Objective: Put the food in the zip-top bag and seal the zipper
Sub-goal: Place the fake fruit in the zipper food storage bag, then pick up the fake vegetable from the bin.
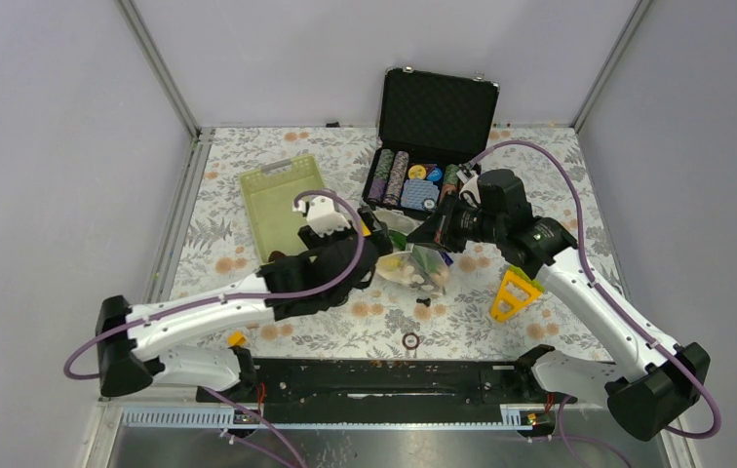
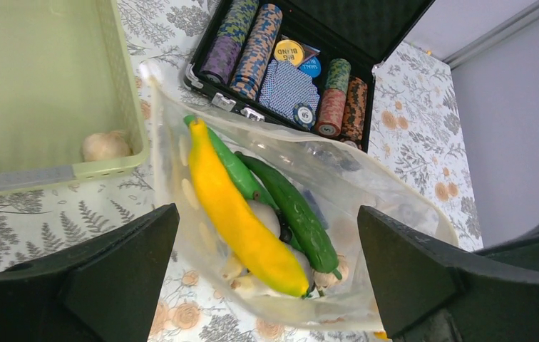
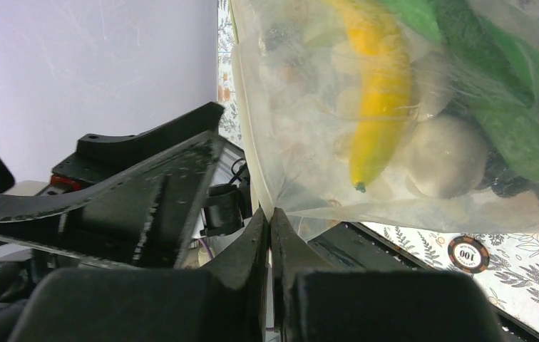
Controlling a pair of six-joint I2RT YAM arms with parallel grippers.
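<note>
The zip-top bag (image 1: 418, 265) lies mid-table between my two grippers. Through its clear plastic I see food: a yellow banana (image 2: 238, 214), green cucumbers (image 2: 295, 206) and white bulbs (image 2: 270, 217). My left gripper (image 2: 267, 274) is open, its fingers standing wide on either side of the bag's lower end with nothing pinched. My right gripper (image 3: 270, 217) is shut on a corner of the bag (image 3: 338, 92), lifting that edge. I cannot tell the zipper apart from the bag's pale rim. One more white bulb (image 2: 106, 144) sits in the green basket (image 2: 45, 85).
An open black case of poker chips (image 1: 433, 127) stands at the back, right behind the bag. The green basket (image 1: 282, 200) is to the left. A yellow triangular tool (image 1: 516, 295) lies right of the bag, and a loose chip (image 1: 410, 340) lies near the front edge.
</note>
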